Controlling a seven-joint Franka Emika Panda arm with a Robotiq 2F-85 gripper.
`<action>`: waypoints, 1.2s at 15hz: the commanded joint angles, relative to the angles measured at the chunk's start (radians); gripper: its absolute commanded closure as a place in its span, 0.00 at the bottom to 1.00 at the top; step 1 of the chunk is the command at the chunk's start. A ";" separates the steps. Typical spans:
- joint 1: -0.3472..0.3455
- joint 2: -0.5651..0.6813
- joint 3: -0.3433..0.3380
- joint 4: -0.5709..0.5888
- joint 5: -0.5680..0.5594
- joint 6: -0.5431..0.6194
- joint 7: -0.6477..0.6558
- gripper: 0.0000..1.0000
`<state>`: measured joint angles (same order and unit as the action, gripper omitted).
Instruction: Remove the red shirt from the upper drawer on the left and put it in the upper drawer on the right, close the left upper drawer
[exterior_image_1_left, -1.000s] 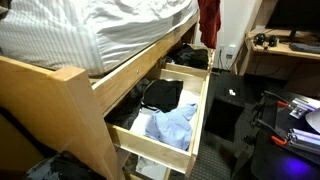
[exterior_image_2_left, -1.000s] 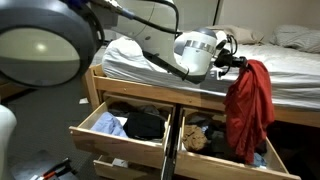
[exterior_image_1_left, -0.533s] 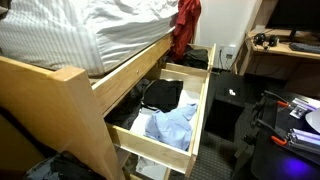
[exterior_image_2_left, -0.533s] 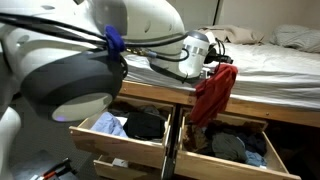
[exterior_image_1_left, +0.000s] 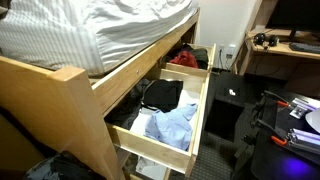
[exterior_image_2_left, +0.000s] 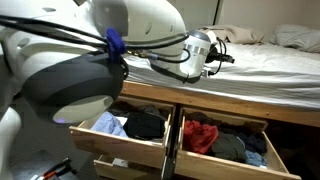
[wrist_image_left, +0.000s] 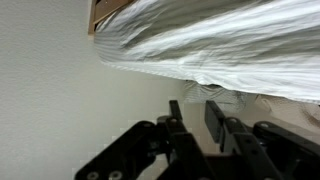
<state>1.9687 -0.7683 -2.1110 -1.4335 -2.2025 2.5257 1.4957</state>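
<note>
The red shirt (exterior_image_2_left: 200, 135) lies crumpled in the open right upper drawer (exterior_image_2_left: 222, 168), on top of dark clothes. It also shows as a red heap (exterior_image_1_left: 183, 58) in the far drawer (exterior_image_1_left: 211, 60). The left upper drawer (exterior_image_2_left: 115, 148) stands pulled out, holding a light-blue garment (exterior_image_2_left: 110, 126) and a black garment (exterior_image_2_left: 146, 124). In the view along the bed it is the near drawer (exterior_image_1_left: 150, 147). My gripper (exterior_image_2_left: 224, 58) hangs above the bed edge, over the right drawer, clear of the shirt. In the wrist view my gripper (wrist_image_left: 193, 108) is open with nothing between its fingers.
A bed with white striped bedding (exterior_image_1_left: 90, 35) sits on the pine frame (exterior_image_1_left: 60, 95) over the drawers. A lower pine drawer (exterior_image_2_left: 125, 168) is partly out. A black box (exterior_image_1_left: 228, 105) and a desk (exterior_image_1_left: 285, 50) stand beyond. My own arm (exterior_image_2_left: 90, 60) fills the foreground.
The red shirt has dropped from the gripper into the right upper drawer. The jaws have opened and now hold nothing. The gripper has stayed above the bed edge.
</note>
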 joint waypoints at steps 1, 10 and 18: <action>-0.064 -0.072 0.122 -0.009 -0.047 -0.056 -0.057 0.67; -0.266 -0.082 0.355 -0.204 0.543 -0.215 -0.563 0.02; -0.220 -0.057 0.431 -0.192 0.898 -0.626 -0.791 0.00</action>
<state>1.7377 -0.8643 -1.6898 -1.6300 -1.4009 2.0125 0.7654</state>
